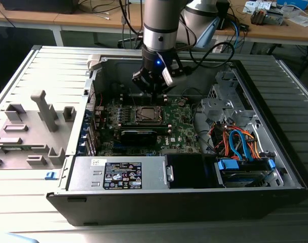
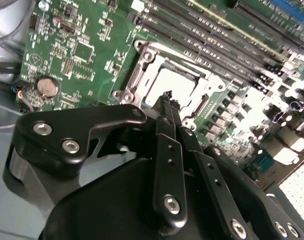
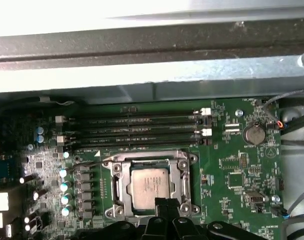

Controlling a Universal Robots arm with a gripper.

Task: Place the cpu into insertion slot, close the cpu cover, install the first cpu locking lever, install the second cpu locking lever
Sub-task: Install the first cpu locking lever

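The fingers (image 2: 168, 107) were pressed together into one narrow black tip with nothing between them, and that tip hung just over the near edge of the socket (image 3: 151, 181), close above the cover (image 3: 115, 186); whether it touched the metal could not be told. Held shut like that, the gripper (image 3: 167, 204) read as a pushing tool rather than a clamp, which suited work on a thin plate or a wire lever. The cpu (image 3: 150, 182) already lay flat in the socket, its silver-grey top showing through the cover's square window, and the cover appeared folded down around it in both wrist views. A thin wire lever (image 3: 87, 163) ran out from the socket's corner toward the row of capacitors (image 3: 63, 185), seemingly not latched, though its exact seat was hard to judge. Beyond the socket from the gripper lay the memory slots (image 3: 137, 131), running parallel to its far edge, and a coin cell (image 3: 253, 133) sat well off to one side of it. In the exterior view the arm (image 1: 161, 25) came straight down into the open case (image 1: 275, 126), the gripper (image 1: 153, 86) poised above the socket (image 1: 145, 115), with the black card (image 1: 139, 135) just beside the socket toward the camera and the power supply (image 1: 121, 174) beyond that at the case's near wall.
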